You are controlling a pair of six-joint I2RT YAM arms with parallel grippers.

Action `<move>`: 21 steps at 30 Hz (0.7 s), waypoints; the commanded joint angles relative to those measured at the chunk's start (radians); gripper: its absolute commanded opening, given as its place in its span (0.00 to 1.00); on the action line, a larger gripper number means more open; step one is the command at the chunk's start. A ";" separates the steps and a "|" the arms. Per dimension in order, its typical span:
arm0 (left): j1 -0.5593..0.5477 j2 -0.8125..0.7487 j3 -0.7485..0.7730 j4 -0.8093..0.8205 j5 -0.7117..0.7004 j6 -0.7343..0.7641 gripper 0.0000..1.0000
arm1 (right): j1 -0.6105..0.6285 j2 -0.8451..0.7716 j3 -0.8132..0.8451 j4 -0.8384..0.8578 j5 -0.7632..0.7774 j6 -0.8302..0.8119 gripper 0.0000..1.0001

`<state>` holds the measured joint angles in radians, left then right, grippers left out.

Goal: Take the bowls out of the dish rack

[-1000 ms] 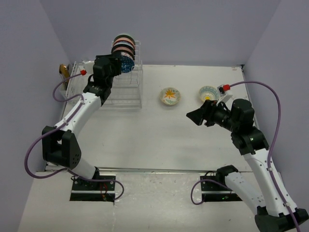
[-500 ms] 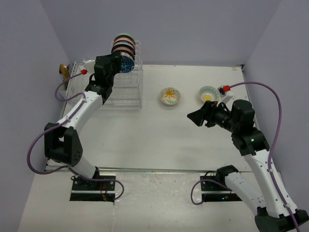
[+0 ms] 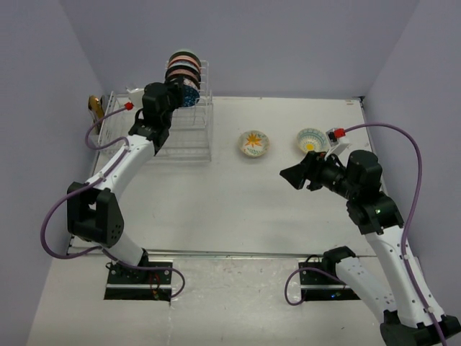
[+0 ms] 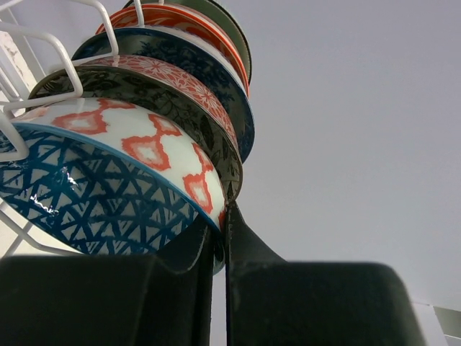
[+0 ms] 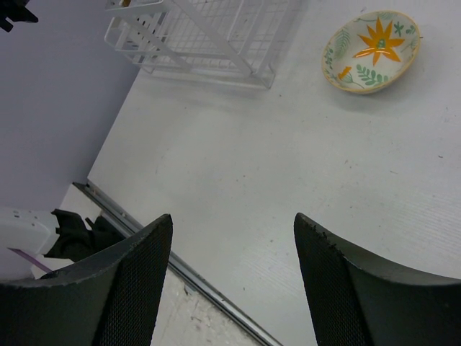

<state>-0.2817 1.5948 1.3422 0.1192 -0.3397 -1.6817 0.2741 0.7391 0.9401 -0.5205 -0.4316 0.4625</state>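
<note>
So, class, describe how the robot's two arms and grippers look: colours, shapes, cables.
The left arm and right arm have white links and black joints. A purple cable loops along each, with a small red plug near the wrist. The left gripper and right gripper are black; the right's broad fingers show a fine mesh texture.

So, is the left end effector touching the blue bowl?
Touching: the left wrist view shows the left end effector pinching the rim of the blue bowl.

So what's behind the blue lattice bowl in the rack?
More bowls are slotted behind the blue lattice bowl: first a dark floral bowl, then a navy bowl. The ones further back show only slivers of rim, so their number and patterns stay hidden.
</note>
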 commanded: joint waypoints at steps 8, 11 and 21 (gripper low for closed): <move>0.016 -0.087 -0.015 0.167 0.004 0.028 0.00 | -0.001 -0.004 0.003 0.005 0.002 -0.018 0.70; 0.016 -0.120 -0.034 0.201 0.008 0.013 0.00 | -0.001 0.002 0.005 0.008 -0.018 -0.025 0.70; 0.016 -0.211 -0.084 0.198 0.025 0.007 0.00 | -0.001 0.009 0.019 0.005 -0.030 -0.033 0.70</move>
<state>-0.2722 1.4658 1.2778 0.2008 -0.3172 -1.6657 0.2737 0.7467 0.9401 -0.5205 -0.4385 0.4507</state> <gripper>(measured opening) 0.036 0.693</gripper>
